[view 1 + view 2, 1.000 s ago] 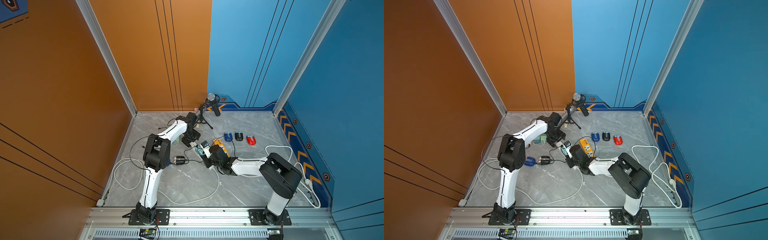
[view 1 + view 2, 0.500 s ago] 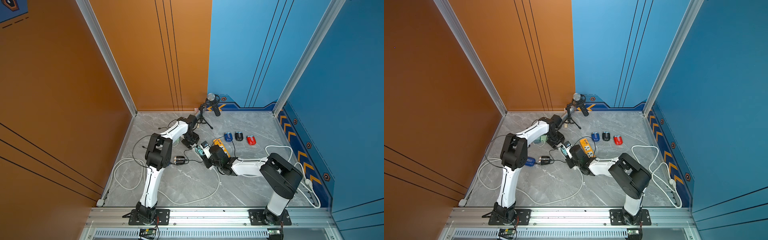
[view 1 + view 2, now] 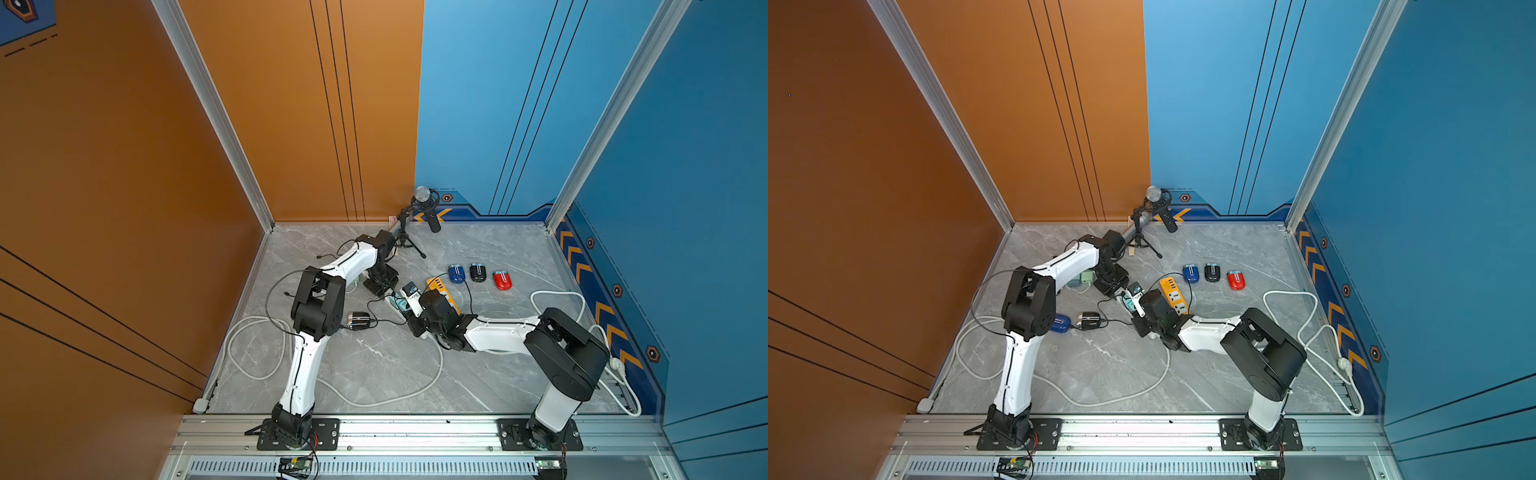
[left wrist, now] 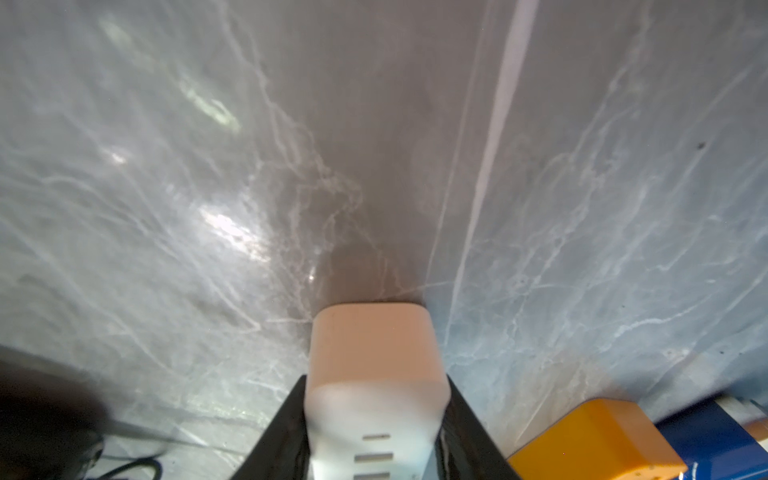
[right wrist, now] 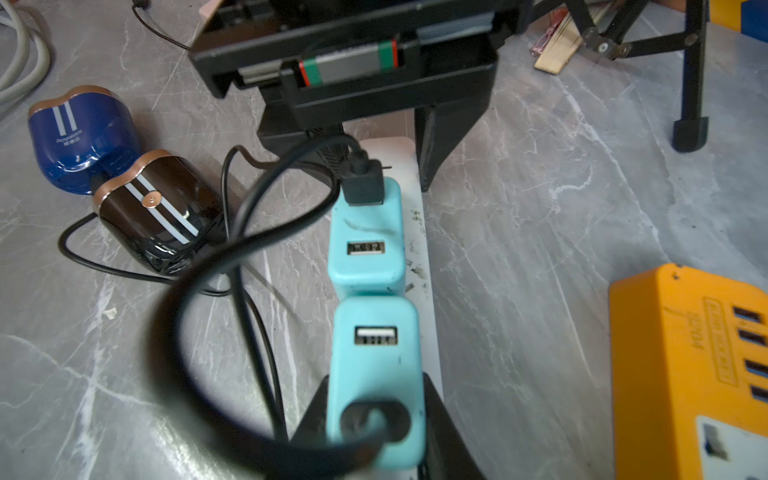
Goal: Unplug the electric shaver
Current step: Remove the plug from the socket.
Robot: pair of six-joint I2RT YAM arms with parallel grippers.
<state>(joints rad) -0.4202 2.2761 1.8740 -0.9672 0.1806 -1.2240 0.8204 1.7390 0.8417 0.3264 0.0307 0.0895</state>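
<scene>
The black electric shaver (image 5: 158,212) with copper trim lies on the marble floor, also seen in both top views (image 3: 358,321) (image 3: 1089,321). Its black cable (image 5: 249,216) loops toward two teal USB chargers plugged into a white power strip (image 5: 422,232). I cannot tell which charger it enters. My right gripper (image 5: 376,378) is shut on the nearer teal charger (image 5: 376,353), which has a blurred cable plug in its near port. A black USB plug (image 5: 363,183) sits in the farther teal charger (image 5: 365,245). My left gripper (image 4: 376,380) is shut on the strip's far end (image 4: 374,345).
An orange power strip (image 5: 685,353) lies close beside the white one. A blue shaver (image 5: 79,137) touches the black one. Blue (image 3: 456,274), black (image 3: 478,272) and red (image 3: 502,279) shavers sit further back, beside a microphone tripod (image 3: 409,241). Thick white cables (image 3: 415,386) trail over the floor.
My left gripper has come down over the end of the white strip and its jaws have closed in on it. The right arm has stayed still on the teal charger.
</scene>
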